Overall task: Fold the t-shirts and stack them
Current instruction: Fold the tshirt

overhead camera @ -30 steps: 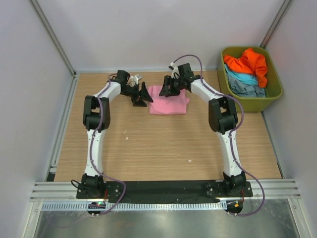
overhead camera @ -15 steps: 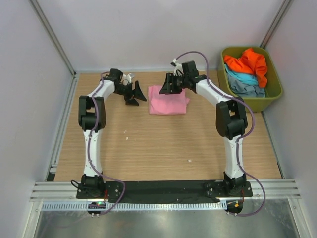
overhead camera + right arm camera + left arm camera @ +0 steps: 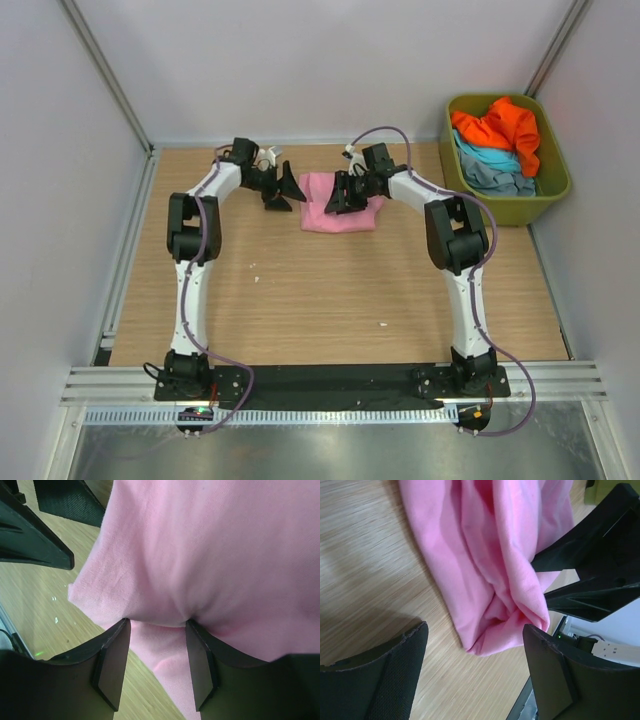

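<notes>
A pink t-shirt (image 3: 352,216) lies folded at the far middle of the table. My left gripper (image 3: 289,189) is open beside its left edge; in the left wrist view the gripper (image 3: 475,630) has its jaws wide apart, with a bunched corner of the pink shirt (image 3: 485,555) just ahead of them. My right gripper (image 3: 344,197) is over the shirt's left half. In the right wrist view this gripper (image 3: 157,624) is open, its tips pressing against a fold of the pink fabric (image 3: 200,545). Orange (image 3: 500,128), light blue (image 3: 488,157) and grey-blue (image 3: 500,181) t-shirts lie in the tub.
The olive-green tub (image 3: 556,190) stands at the far right corner, beside the right wall. White walls with metal rails close in the table on the left, back and right. The two grippers are close together at the shirt's left edge.
My right gripper has come down from the shirt's far edge onto its left half. My left gripper has swung back right toward the shirt's left edge. The shirt has barely shifted.
</notes>
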Controlling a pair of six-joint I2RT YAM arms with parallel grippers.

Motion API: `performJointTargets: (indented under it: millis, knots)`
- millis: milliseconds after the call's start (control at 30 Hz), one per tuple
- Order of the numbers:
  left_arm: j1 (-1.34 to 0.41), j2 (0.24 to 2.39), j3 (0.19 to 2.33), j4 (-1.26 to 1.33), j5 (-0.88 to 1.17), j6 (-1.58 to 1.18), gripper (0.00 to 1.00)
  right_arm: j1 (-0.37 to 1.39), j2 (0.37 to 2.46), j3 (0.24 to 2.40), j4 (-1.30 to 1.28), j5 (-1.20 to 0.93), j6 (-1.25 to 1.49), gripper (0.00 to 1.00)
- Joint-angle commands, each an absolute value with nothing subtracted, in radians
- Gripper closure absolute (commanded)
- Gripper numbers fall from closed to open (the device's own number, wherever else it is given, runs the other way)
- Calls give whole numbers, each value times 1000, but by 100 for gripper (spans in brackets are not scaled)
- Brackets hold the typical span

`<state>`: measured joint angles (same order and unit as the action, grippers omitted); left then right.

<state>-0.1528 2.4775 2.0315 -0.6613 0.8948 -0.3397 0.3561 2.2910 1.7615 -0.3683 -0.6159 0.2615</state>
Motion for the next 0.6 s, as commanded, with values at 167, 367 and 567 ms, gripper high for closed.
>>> performJointTargets:
  millis: [167, 367, 567]
  knots:
    - [-221, 2556, 2069, -589, 907, -382, 21, 365, 2322, 1766, -397, -569, 203, 45]
    - [-235, 2534, 2042, -561, 922, -411, 21, 382, 2316, 1816, -411, -542, 183, 44]
    - [-215, 2485, 2013, -565, 916, -423, 22, 387, 2296, 1819, -414, -545, 187, 44]
